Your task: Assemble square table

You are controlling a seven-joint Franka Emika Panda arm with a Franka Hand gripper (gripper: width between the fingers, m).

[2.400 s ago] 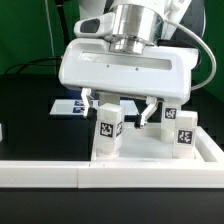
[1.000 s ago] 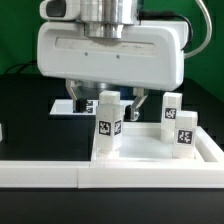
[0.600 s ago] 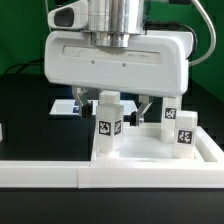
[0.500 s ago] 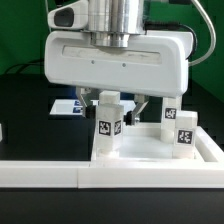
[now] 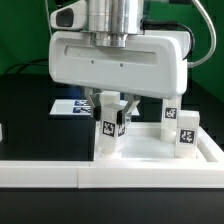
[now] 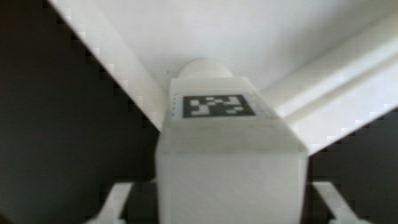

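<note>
Your square table (image 5: pixel 210 150) lies flat along the near rail, and a leg (image 5: pixel 109 128) stands upright at its left corner, where a socket would take it. The gripper (image 5: pixel 111 104) straddles that leg from above, fingers narrowed against its sides, gripping it.

Black table (image 5: pixel 25 105) carries marker board (image 5: pixel 70 108) (tagged)

Low close exterior view, downward wrist view, both showing tagged leg (image 5: pixel 109 133) (image 6: pixel 221 125)
</note>
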